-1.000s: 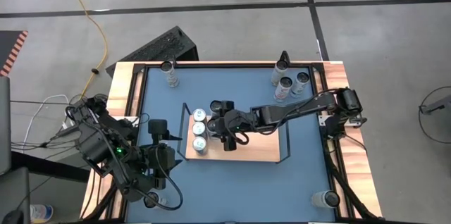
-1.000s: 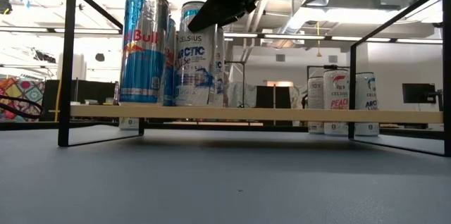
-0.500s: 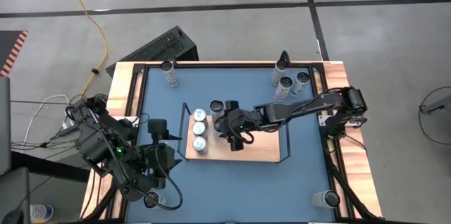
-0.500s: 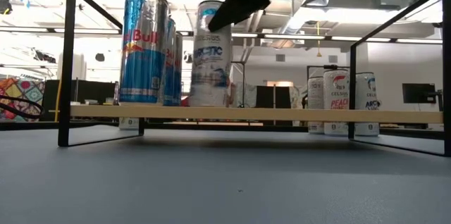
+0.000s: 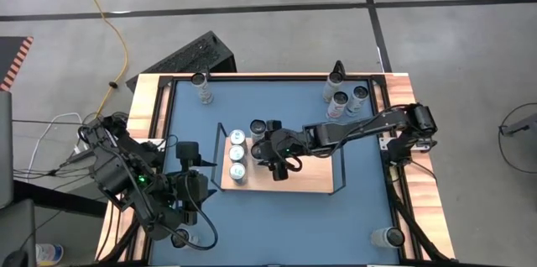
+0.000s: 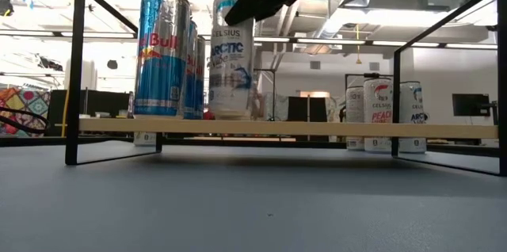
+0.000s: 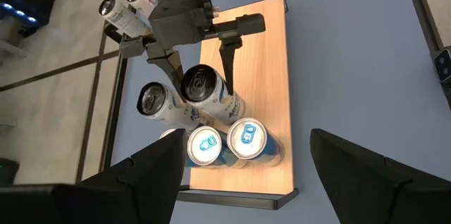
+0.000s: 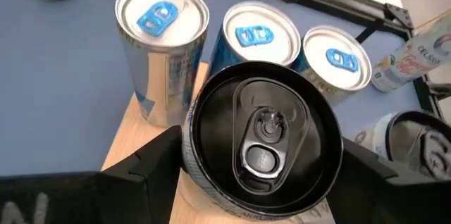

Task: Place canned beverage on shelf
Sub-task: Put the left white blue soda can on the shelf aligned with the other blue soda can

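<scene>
Now your right claw [image 5: 280, 159] sits over the shelf [image 5: 315, 180], its fingers either side of the black-topped can [image 7: 199, 86], gripping it. That can stands upright on the shelf directly beneath the claw, just beside the row of three cans [image 5: 237, 154]. Your left claw [image 5: 186, 151] waits apart, fingers spread.

Bright even overhead light, soft shadows, glare on can tops [image 8: 162, 16].
</scene>
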You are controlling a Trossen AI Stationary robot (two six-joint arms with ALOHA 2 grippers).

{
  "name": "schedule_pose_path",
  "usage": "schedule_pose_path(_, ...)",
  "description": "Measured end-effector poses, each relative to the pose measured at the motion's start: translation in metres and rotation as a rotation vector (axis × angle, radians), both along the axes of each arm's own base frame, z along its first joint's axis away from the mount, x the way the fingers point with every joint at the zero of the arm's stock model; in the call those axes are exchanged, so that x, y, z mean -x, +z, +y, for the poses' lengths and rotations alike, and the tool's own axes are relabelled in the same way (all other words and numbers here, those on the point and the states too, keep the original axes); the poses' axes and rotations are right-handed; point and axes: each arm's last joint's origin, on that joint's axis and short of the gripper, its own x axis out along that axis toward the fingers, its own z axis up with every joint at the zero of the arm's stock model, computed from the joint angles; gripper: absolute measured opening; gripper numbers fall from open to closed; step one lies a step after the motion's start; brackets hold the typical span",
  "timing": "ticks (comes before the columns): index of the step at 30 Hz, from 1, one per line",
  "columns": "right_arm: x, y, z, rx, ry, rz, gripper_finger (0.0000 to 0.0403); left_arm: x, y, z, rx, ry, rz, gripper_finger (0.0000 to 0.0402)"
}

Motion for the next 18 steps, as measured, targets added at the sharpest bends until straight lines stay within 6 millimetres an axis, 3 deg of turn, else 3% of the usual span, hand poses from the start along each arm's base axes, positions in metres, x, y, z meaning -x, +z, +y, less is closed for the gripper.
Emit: schedule_pose_path(18, 0.0007, -0.0011, 0.0001, -0.01, 0.05, 0.019, 0.028, 0.0, 0.0, 0.0001, 0.0, 0.001, -0.001, 0.0286)
